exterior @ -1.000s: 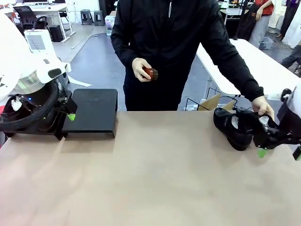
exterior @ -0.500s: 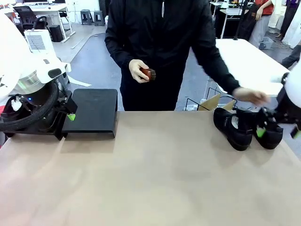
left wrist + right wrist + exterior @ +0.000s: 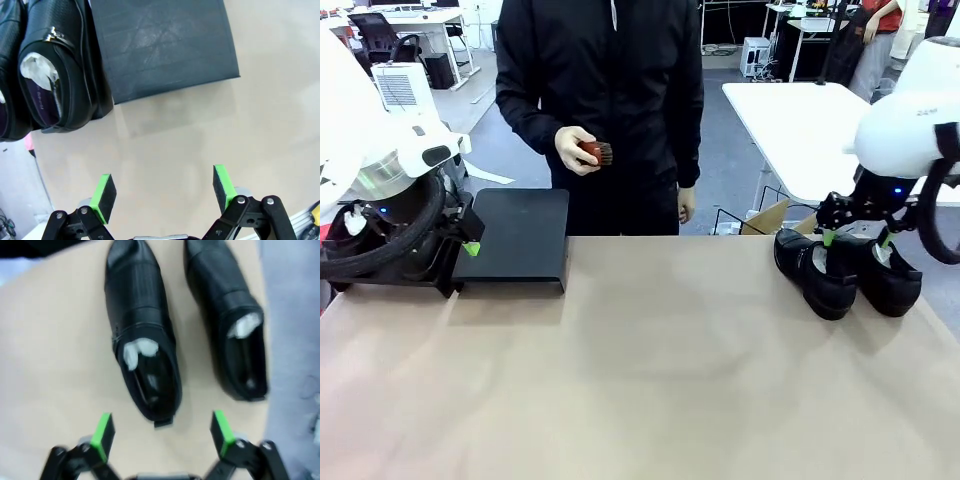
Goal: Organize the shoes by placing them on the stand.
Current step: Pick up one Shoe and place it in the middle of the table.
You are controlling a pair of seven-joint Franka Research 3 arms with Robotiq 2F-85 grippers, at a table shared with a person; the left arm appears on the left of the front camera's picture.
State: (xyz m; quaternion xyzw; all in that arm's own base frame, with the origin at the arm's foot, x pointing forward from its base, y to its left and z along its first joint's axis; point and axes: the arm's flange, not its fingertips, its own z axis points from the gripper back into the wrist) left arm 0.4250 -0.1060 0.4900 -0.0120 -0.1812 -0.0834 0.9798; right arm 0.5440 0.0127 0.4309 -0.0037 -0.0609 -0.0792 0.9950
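Half done, I reckon: 2 shoes (image 3: pixel 60 70) seem on the stand (image 3: pixel 160 45), the other pair (image 3: pixel 820 275) waits on the table (image 3: pixel 620 380); left gripper (image 3: pixel 162 187) and right gripper (image 3: pixel 161 430) gape wide, empty.

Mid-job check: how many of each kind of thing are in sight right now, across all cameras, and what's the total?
Glossy black leather dress shoes, stuffed with white paper: 4
Low flat black rectangular stand: 2
Small brown brush with dark bristles: 1
Total: 7
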